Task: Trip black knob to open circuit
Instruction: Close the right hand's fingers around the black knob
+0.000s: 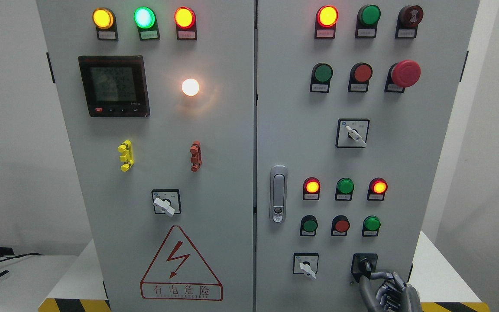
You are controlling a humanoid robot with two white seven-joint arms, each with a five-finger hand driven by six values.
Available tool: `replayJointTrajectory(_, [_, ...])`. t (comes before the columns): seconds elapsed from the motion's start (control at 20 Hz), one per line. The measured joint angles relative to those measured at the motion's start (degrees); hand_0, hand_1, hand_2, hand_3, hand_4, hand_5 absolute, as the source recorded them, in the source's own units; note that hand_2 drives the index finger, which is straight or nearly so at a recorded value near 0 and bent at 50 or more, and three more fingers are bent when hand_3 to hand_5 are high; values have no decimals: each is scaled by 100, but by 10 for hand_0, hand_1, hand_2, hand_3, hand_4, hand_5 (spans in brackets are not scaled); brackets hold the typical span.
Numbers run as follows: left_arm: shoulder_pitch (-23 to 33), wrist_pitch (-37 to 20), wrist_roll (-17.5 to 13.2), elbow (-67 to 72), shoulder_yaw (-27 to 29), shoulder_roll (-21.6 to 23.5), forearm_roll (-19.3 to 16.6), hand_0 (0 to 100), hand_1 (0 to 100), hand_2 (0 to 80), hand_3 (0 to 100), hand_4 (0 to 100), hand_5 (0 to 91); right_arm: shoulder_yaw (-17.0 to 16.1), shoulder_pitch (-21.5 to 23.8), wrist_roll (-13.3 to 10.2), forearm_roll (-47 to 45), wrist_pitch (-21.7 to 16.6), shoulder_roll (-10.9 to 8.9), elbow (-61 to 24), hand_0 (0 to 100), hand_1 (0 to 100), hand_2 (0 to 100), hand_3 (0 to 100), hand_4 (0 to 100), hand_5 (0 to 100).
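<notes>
The black knob [364, 264] sits on a black square plate at the lower right of the grey cabinet's right door [301, 108]. Its handle points down and slightly to the right. My right hand [365, 278] rises from the bottom edge just below the knob. Its grey fingers [379, 275] curl in from the right and the thumb from below, pinching the handle's lower end. The palm and wrist are cut off by the bottom of the picture. My left arm does not show.
A white selector switch [306, 266] sits left of the knob, with rows of red and green buttons and lamps above. A door latch [278, 193] lies at the doors' seam. The cabinet stands on a white table [440, 277] with a yellow-black striped edge.
</notes>
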Motion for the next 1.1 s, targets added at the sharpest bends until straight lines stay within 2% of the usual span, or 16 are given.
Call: replayJointTrajectory(1.1, [0,0,0,0,0,0,0,120,389,0,0,0,0,205,-13,-13,2,17,2,-3,385,636,544,951,1000,1000])
